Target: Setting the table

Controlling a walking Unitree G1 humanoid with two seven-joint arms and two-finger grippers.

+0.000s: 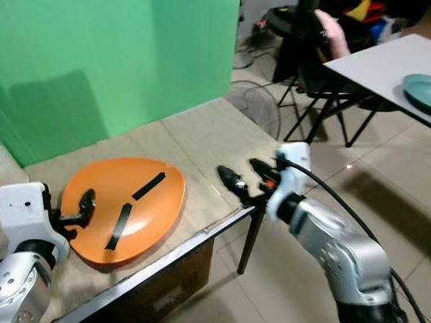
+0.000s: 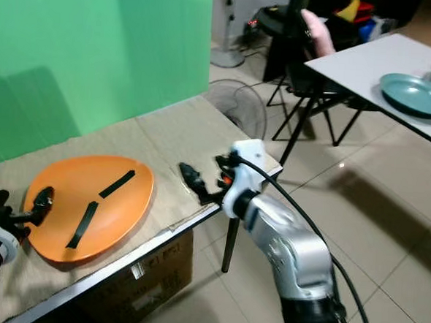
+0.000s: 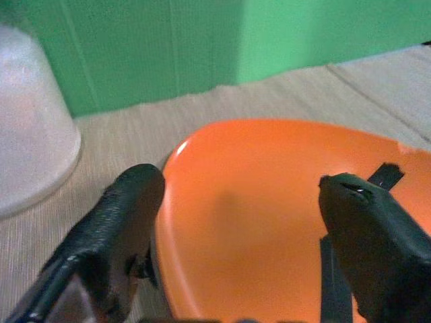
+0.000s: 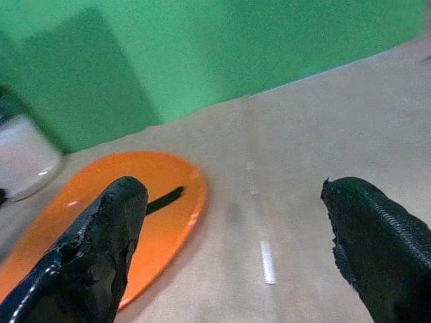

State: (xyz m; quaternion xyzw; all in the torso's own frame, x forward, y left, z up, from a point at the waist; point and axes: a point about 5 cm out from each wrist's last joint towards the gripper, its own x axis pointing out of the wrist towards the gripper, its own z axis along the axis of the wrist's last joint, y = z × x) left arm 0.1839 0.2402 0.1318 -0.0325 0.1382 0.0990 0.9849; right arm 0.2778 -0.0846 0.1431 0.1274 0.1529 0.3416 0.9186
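The left gripper (image 1: 85, 201) is held spread over the plate's (image 1: 150, 216) rim, while the right gripper (image 1: 244, 176) is held spread beside it.

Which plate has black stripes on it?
The orange plate on the beige table, between the grippers. The teal plate on the far white table is plain.

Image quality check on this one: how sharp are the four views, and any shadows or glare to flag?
Left eye view: fairly sharp, a soft dark shadow on the green backdrop. Right eye view: much the same. Left wrist view: the left claw fingers are blurred up close, with a small glare on the orange plate rim. Right wrist view: soft background, right claw fingers fairly sharp.
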